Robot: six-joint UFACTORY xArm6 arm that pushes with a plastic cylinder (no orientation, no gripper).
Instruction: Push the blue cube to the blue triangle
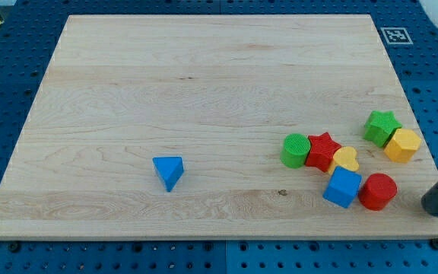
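rod: dark, straight, comes in slanted from the view's right side, only the lower bit visible
my tip (435,207): down low by the table's right edge, near its bottom-right corner

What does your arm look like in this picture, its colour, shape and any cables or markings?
Only a short part of my rod shows at the view's right edge: a straight, round, dark grey to black bar with a blunt end, my tip. It looks plain and matte. No cables, markings or labels show on it.
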